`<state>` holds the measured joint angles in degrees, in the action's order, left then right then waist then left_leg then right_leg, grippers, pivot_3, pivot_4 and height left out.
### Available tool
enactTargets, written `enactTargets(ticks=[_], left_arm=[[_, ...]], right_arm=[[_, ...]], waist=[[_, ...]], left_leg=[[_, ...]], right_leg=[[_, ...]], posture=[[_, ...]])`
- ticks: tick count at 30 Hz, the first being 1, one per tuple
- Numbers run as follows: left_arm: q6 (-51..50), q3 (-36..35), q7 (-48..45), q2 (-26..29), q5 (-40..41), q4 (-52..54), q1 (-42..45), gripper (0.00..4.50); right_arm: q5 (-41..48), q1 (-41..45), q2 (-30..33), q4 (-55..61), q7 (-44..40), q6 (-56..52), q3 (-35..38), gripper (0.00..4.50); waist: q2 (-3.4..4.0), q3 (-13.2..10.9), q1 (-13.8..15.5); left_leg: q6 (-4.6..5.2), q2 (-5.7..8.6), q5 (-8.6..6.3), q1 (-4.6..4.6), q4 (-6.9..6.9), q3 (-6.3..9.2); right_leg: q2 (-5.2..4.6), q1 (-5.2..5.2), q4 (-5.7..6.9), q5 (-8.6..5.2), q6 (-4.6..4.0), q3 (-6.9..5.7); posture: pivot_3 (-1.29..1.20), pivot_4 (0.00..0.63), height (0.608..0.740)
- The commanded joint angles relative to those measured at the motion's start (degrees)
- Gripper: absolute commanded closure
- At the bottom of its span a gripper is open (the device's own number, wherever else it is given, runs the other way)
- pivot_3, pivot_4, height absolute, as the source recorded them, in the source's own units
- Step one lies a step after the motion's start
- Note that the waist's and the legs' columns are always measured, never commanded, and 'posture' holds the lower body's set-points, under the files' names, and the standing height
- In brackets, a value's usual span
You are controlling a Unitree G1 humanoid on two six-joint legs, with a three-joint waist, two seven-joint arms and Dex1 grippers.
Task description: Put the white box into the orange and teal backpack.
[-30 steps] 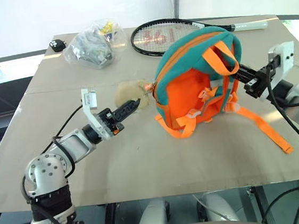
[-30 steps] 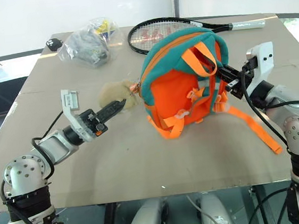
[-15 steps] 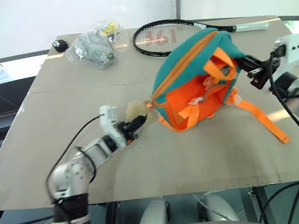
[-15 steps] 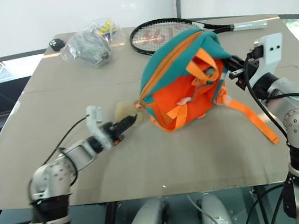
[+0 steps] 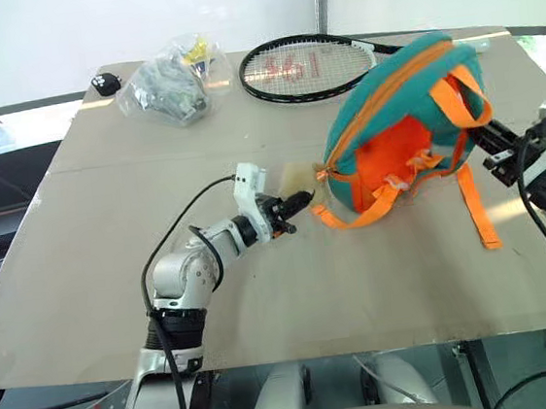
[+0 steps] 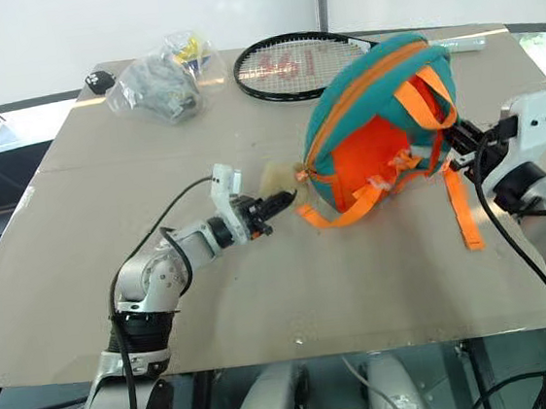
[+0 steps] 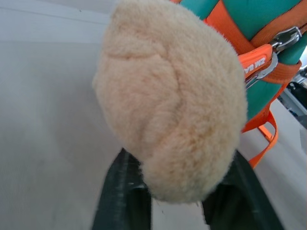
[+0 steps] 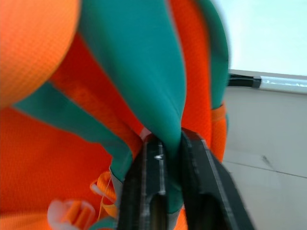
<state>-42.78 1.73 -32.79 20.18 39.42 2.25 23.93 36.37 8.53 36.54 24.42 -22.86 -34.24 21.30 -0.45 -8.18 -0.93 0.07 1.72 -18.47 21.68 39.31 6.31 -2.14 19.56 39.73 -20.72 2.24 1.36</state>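
My right pincer point(image 8: 168, 187) clamps the orange and teal backpack's point(image 5: 398, 138) teal fabric above the table point(image 5: 93, 253), while my left pincer point(image 7: 187, 201) straddles its tan plush piece point(image 7: 172, 100).

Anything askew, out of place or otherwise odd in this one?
Yes. The orange and teal backpack is tipped over toward the right pincer, which pinches its teal fabric. The left pincer has the tan plush piece between its fingers. The backpack's orange straps trail loose across the table.
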Motion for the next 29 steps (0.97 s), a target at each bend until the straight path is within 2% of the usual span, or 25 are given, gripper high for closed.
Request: enactTargets(ticks=[1, 3, 5, 7, 10, 15, 17, 25, 29], left_arm=[[1.40, -1.70, -1.47, 3.81, -1.36, 8.40, -4.53, 1.75], [1.85, -2.25, -2.58, 5.18, -1.02, 11.10, -6.59, 0.87], [3.40, -3.42, -5.16, 7.60, -0.86, 14.50, -9.69, 0.00], [4.93, -4.80, -6.73, 9.90, -1.20, 17.13, -13.20, 0.00], [8.72, -6.87, -9.40, 12.96, -2.81, 19.77, -19.60, 0.00], [14.83, -11.06, -14.94, 16.87, -4.18, 22.20, -30.73, 0.00], [15.82, -13.96, -14.48, 16.90, -3.71, 22.35, -33.64, 0.00], [18.46, -22.50, -16.52, 18.48, -3.41, 24.17, -43.48, 0.00], [18.44, -22.67, -16.74, 18.13, -2.95, 23.07, -43.65, 0.00]], right_arm=[[-0.27, -3.42, 2.96, 2.83, -5.28, 2.63, 3.15, 2.76], [-0.21, -5.33, 3.97, 3.57, -6.89, 2.86, 3.55, 1.88], [-0.20, -9.84, 5.77, 4.03, -10.97, 2.93, 4.32, 0.80], [1.53, -15.68, 7.65, 4.83, -16.07, 1.84, 5.82, 0.01], [3.82, -23.59, 8.89, 5.53, -23.30, 2.39, 8.29, 0.01], [1.40, -32.02, 7.95, 2.78, -31.94, 9.45, 10.50, 0.01], [-0.11, -34.26, 7.76, -0.12, -34.26, 12.52, 11.98, 0.01], [-6.18, -37.15, 7.89, -6.84, -36.69, 21.47, 14.85, 0.01], [-7.35, -34.83, 8.23, -9.79, -36.23, 22.62, 14.26, 0.01]], waist=[[0.01, 0.00, -0.14], [0.02, 0.00, -0.16], [0.02, 0.00, 0.03], [0.01, 0.00, 0.32], [0.03, -0.01, 0.52], [0.06, -0.02, 0.26], [0.14, -0.05, 0.35], [0.21, -0.08, 0.51], [0.23, -0.08, 0.47]], left_leg=[[0.00, -0.03, 0.00, -0.02, -0.01, 0.03], [-0.01, -0.05, 0.00, -0.08, -0.06, 0.01], [-0.01, -0.06, 0.00, -0.06, -0.07, 0.02], [-0.01, -0.05, 0.00, 0.00, -0.07, 0.04], [0.00, -0.03, 0.00, 0.09, -0.10, 0.17], [0.00, -0.06, -0.01, -0.03, -0.18, 0.18], [0.01, -0.06, -0.01, -0.13, -0.21, 0.22], [0.06, -0.04, -0.05, -0.20, -0.30, 0.38], [0.06, -0.04, -0.05, -0.23, -0.33, 0.37]], right_leg=[[0.02, 0.00, 0.01, 0.00, 0.00, 0.03], [0.04, 0.00, 0.01, 0.00, 0.00, 0.12], [0.03, 0.01, 0.00, 0.00, 0.00, 0.11], [0.02, 0.01, -0.09, 0.00, 0.00, 0.09], [0.00, -0.02, -0.31, 0.00, 0.00, 0.03], [-0.01, -0.13, -0.42, 0.00, 0.00, 0.06], [-0.01, -0.25, -0.52, 0.00, -0.01, 0.03], [-0.06, -0.48, -0.86, -0.01, -0.02, -0.12], [-0.07, -0.51, -0.88, -0.01, -0.02, -0.12]], posture=[[0.00, 0.150, 0.740], [0.00, 0.150, 0.740], [0.00, 0.150, 0.740], [0.00, 0.150, 0.740], [0.00, 0.150, 0.740], [0.00, 0.150, 0.740], [0.00, 0.150, 0.740], [0.00, 0.150, 0.740], [0.00, 0.150, 0.740]])
